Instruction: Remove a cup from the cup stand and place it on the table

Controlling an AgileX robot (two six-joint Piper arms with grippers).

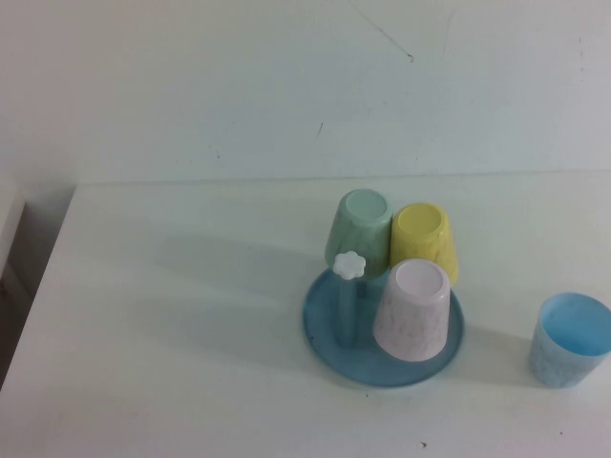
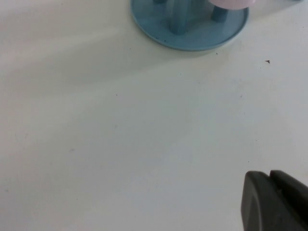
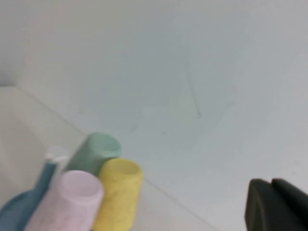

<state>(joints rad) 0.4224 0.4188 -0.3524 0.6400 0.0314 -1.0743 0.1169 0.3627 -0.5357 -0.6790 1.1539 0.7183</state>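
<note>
White table (image 1: 191, 324) fills the lower two thirds of the high view, ending at a pale wall across the top of the frame. Nearest, at the lower right of that view, the cup (image 1: 569, 340) stands upright on the table, light blue, mouth up, well apart from the stand and to its right. Just left of it, low in the centre-right, sits the cup stand (image 1: 325, 334), a round blue dish with an upright blue peg topped by a white flower knob (image 1: 349, 264). On its near side a pink cup (image 1: 412, 310) hangs upside down over a peg. Behind that, a yellow cup (image 1: 424, 242) and a pale green cup (image 1: 360, 232) are also inverted, side by side and touching, the green one to the left.

Neither arm shows in the high view. In the left wrist view the left gripper (image 2: 270, 202) shows in the lower right corner, dark fingers pressed together and holding nothing, above bare table short of the stand's rim. In the right wrist view the right gripper (image 3: 272, 207) sits in the lower right corner, likewise closed and empty.
</note>
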